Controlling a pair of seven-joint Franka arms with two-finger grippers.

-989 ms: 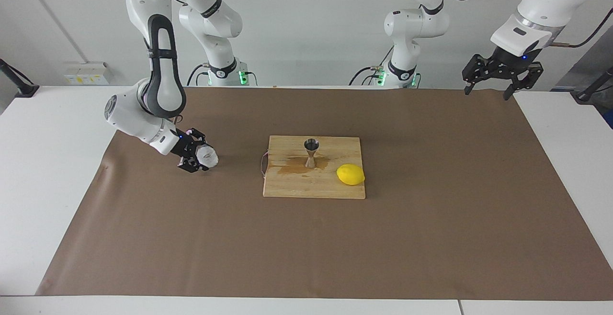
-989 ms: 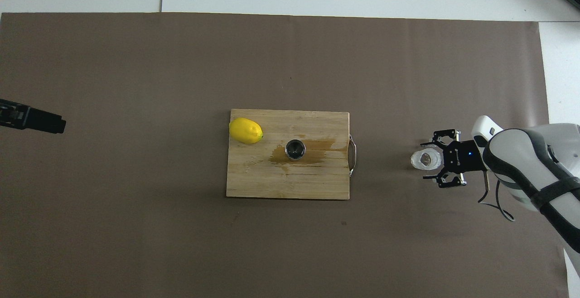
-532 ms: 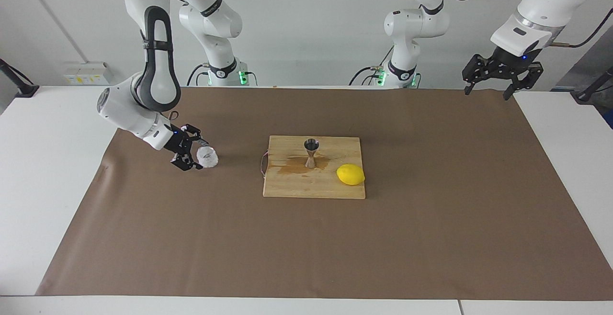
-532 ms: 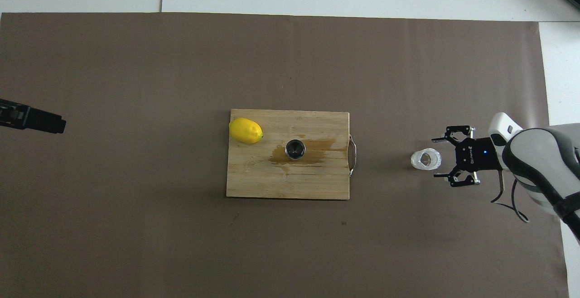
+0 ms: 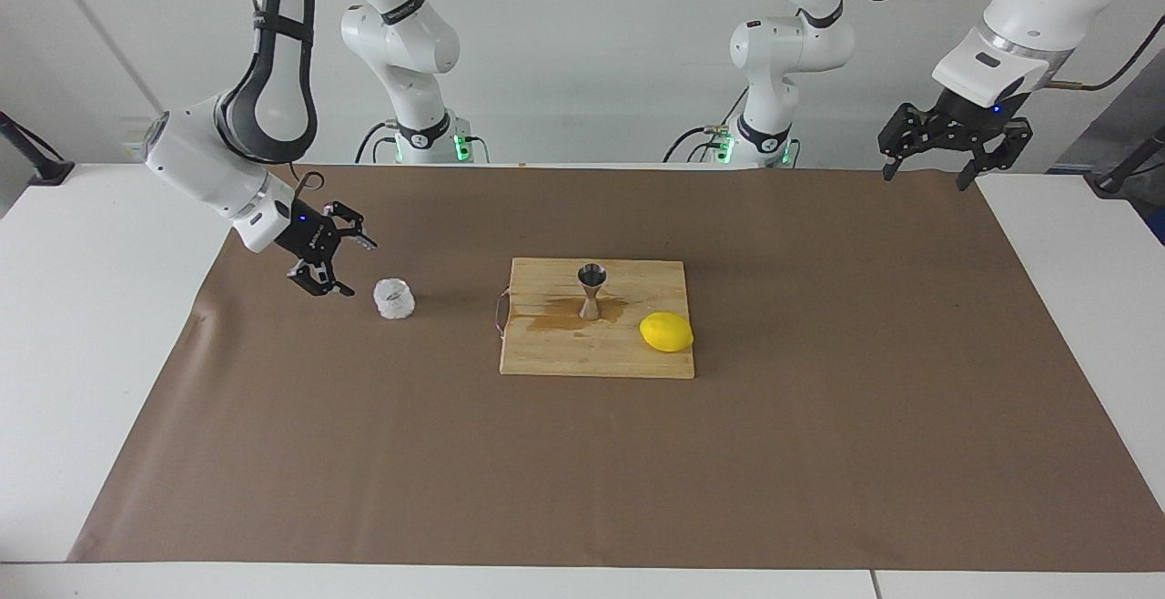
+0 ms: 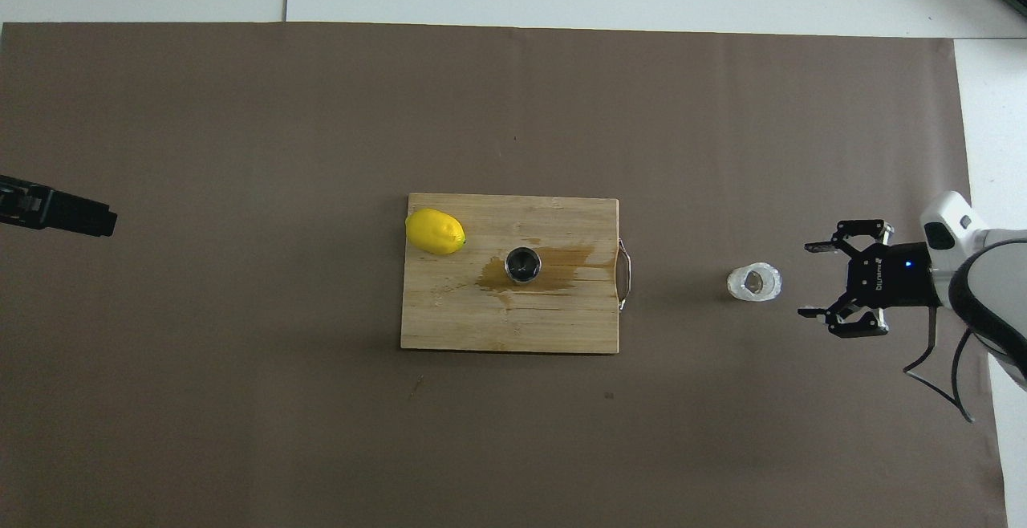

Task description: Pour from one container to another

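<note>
The clear faceted cup (image 5: 394, 299) (image 6: 754, 283) stands upright on the brown paper, between the cutting board and the right arm's end of the table. My right gripper (image 5: 359, 269) (image 6: 805, 280) hangs open and empty a short gap from the cup, toward the right arm's end, touching nothing. The steel hourglass jigger (image 5: 591, 289) (image 6: 522, 264) stands upright on the wooden cutting board (image 5: 592, 358) (image 6: 513, 331), with a brownish wet stain (image 5: 551, 319) around its foot. My left gripper (image 5: 924, 180) waits open and raised over the paper's edge at the left arm's end.
A yellow lemon (image 5: 666, 332) (image 6: 435, 231) lies on the board beside the jigger, toward the left arm's end. The board has a wire handle (image 5: 499, 315) on the side facing the cup. Brown paper (image 5: 582, 472) covers most of the table.
My right gripper has let go of the cup and drawn back and up toward the right arm's end. The cup stays standing where it was. The left arm has not moved.
</note>
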